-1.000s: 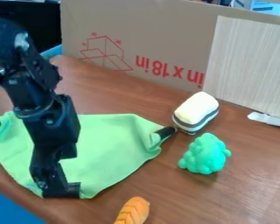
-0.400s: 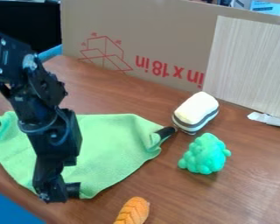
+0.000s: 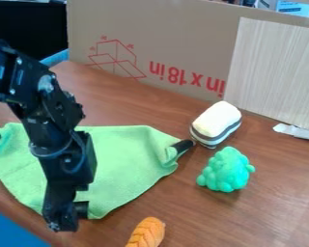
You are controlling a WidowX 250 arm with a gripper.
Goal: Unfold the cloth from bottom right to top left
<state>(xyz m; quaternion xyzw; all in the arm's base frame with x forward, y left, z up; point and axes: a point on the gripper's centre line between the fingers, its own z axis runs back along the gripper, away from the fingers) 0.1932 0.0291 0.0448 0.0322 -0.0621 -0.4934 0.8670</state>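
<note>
toward the left edge of the brown wooden table [image 3: 267,202] lies the light green fabric cloth [image 3: 128,164], its right corner bunched. over its near edge hangs the black two-finger gripper [image 3: 71,217]; from here i can't tell if it's wide or narrow. rightward sit a lumpy mint-green toy [image 3: 225,170] and a white-and-grey striped block [image 3: 216,120].

- black gripper [image 3: 71,217] hanging at the green cloth's [image 3: 128,166] near edge
- chunky striped block [image 3: 216,120], just past the cloth's right corner
- bumpy green toy [image 3: 226,170], right of the cloth
- orange braided-looking thing [image 3: 147,232], in front of it
- big ol' cardboard [image 3: 183,31] behind it
</note>
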